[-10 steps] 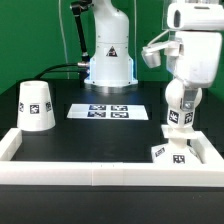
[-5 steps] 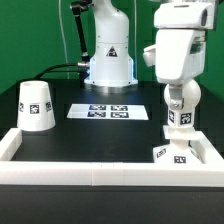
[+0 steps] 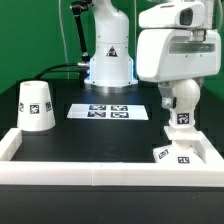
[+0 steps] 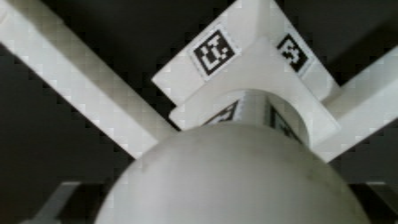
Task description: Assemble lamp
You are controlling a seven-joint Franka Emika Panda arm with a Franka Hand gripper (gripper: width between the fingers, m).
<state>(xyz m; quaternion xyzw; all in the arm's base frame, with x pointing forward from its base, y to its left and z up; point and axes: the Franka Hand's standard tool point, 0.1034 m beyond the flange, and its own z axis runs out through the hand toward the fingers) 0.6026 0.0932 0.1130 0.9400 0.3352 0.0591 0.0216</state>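
The step in hand is the fitting of the bulb (image 3: 181,117) into the base (image 3: 172,155). The hand (image 3: 179,96) is clenched on the bulb and holds it upright, with its foot seated in the base's socket. The base lies in the near corner of the surface (image 3: 110,135) on the exterior view's right, close to the low white wall (image 3: 100,172). The next move, I think, calls for finishing the turn of the bulb in the base's socket, then letting go. The shade (image 3: 37,105) stands mouth down at the edge on the exterior view's left, so nothing shows inside it.
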